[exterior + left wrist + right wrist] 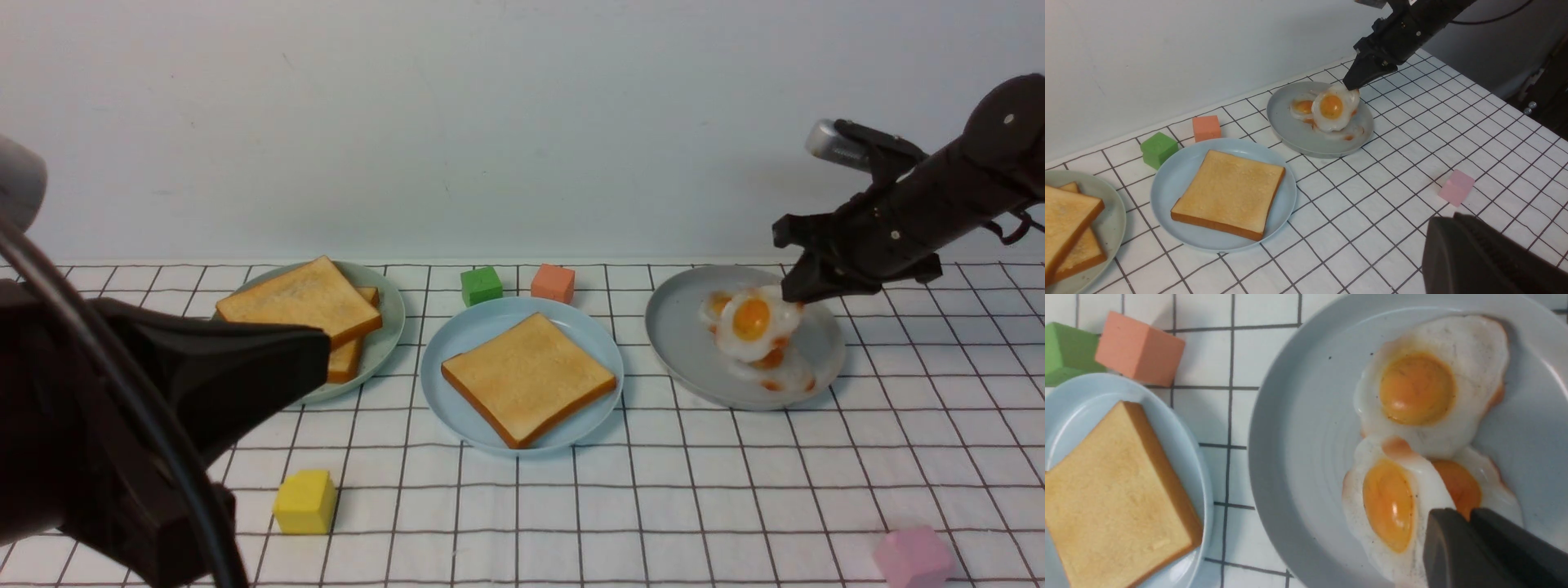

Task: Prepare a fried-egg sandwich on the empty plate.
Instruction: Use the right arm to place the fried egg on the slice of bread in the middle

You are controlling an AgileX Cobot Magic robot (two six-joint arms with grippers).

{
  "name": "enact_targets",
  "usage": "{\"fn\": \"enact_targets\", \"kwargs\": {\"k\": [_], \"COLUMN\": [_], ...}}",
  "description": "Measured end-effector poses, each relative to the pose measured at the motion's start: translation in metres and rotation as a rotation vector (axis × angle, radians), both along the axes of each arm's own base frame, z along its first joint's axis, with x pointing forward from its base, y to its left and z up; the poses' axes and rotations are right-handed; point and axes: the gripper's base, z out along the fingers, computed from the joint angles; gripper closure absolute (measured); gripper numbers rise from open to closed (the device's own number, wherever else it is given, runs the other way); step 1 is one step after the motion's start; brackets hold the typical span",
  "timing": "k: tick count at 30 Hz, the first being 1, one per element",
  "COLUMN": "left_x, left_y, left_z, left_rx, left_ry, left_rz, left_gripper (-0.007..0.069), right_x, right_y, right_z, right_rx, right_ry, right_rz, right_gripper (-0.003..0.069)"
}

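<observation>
One bread slice (528,377) lay on the light blue plate (460,339), mid-frame. At right, the right gripper (796,292) pinched a fried egg (751,320), apparently raised off the grey plate (684,331). Egg and second slice (299,300) remained unplaced.

Fried egg (753,320) in the right hand (793,294), just above the grey plate (682,331).
</observation>
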Motion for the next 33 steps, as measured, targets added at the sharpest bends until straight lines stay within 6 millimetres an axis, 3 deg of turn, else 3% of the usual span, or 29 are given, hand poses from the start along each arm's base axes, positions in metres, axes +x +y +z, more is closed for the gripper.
{"fn": "enact_targets", "kwargs": {"k": [5, 6, 8, 11, 15, 18, 20, 27, 33], "left_x": [0.000, 0.001, 0.001, 0.001, 0.001, 0.001, 0.002, 0.002, 0.002], "left_y": [0.000, 0.001, 0.001, 0.001, 0.002, 0.002, 0.002, 0.002, 0.002], "left_z": [0.000, 0.000, 0.000, 0.000, 0.000, 0.000, 0.000, 0.000, 0.000], "left_rx": [0.011, 0.019, 0.026, 0.037, 0.040, 0.040, 0.040, 0.041, 0.041], "left_ry": [-0.010, -0.017, -0.024, -0.034, -0.037, -0.037, -0.037, -0.038, -0.038], "left_rz": [0.002, 0.004, 0.006, 0.008, 0.009, 0.009, 0.009, 0.009, 0.009], "left_gripper": [0.0634, 0.0634, 0.0634, 0.0634, 0.0634, 0.0634, 0.0634, 0.0630, 0.0627], "right_x": [-0.013, -0.019, -0.023, -0.032, -0.035, -0.031, -0.024, -0.008, -0.004], "right_y": [0.007, 0.017, 0.026, 0.068, 0.119, 0.139, 0.153, 0.160, 0.159], "right_z": [0.030, 0.042, 0.048, 0.053, 0.035, 0.017, -0.007, -0.044, -0.057], "right_rx": [0.058, 0.120, 0.167, 0.274, 0.329, 0.346, 0.379, 0.436, 0.431], "right_ry": [-0.032, -0.043, -0.048, -0.048, -0.017, -0.001, 0.019, 0.036, 0.054], "right_rz": [0.048, 0.092, 0.130, 0.253, 0.328, 0.321, 0.283, 0.193, 0.157], "right_gripper": [0.0608, 0.0608, 0.0608, 0.0608, 0.0608, 0.0608, 0.0608, 0.0608, 0.0589]}}
